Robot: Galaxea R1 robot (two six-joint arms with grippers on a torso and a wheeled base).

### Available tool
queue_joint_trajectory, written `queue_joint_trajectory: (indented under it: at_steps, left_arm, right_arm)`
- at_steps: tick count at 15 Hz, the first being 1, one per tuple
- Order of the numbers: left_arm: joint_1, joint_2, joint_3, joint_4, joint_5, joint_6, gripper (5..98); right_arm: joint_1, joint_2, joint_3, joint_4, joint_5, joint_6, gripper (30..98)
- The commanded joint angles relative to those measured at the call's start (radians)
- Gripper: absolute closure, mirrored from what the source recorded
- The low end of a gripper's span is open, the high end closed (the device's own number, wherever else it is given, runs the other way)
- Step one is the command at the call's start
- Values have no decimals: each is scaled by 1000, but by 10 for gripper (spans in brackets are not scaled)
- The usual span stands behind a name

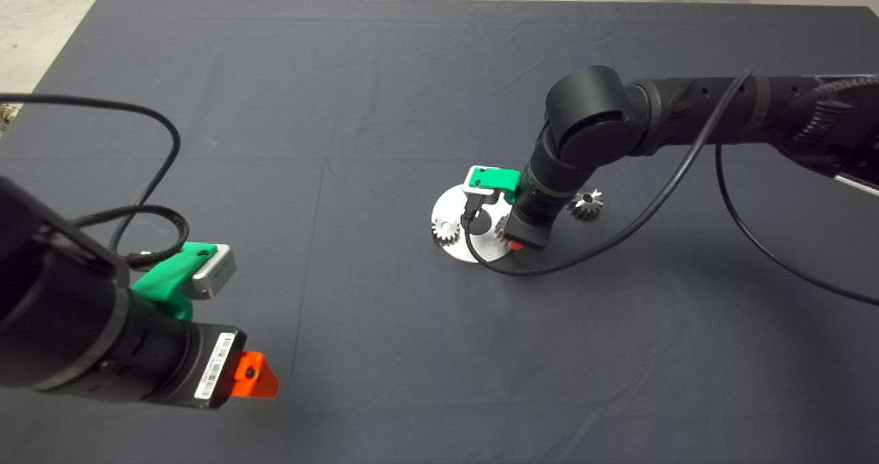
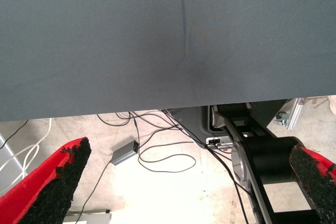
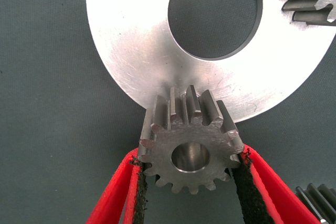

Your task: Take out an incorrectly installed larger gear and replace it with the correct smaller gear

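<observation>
Steel smaller gear (image 3: 190, 150) clamped between right gripper (image 3: 189, 182) jaws, at disc (image 3: 131, 51) rim.
Larger gear (image 1: 587, 204) lying on tabletop (image 1: 343, 107) at 3 o'clock from disc; left gripper (image 2: 184, 182) parked at 8 o'clock, jaws spread, empty.

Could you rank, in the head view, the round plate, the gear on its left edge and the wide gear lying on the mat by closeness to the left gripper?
From the left gripper, low at the picture's left:
1. Gear on the plate's left edge, nearest.
2. Round metal plate, just beyond it.
3. Wide long-toothed gear, farthest, on the mat right of the plate.
</observation>
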Motion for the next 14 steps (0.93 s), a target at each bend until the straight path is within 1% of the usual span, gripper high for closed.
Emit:
queue_joint_trajectory:
  at_steps: [1,14]
  left_arm:
    - [-5,-2,13,-17,9,-8,58]
    - [-5,-2,13,-18,9,-8,58]
  right_arm:
    - [28,-7,0,-28,-129,-28,898]
    - [28,-6,0,-31,-129,-31,898]
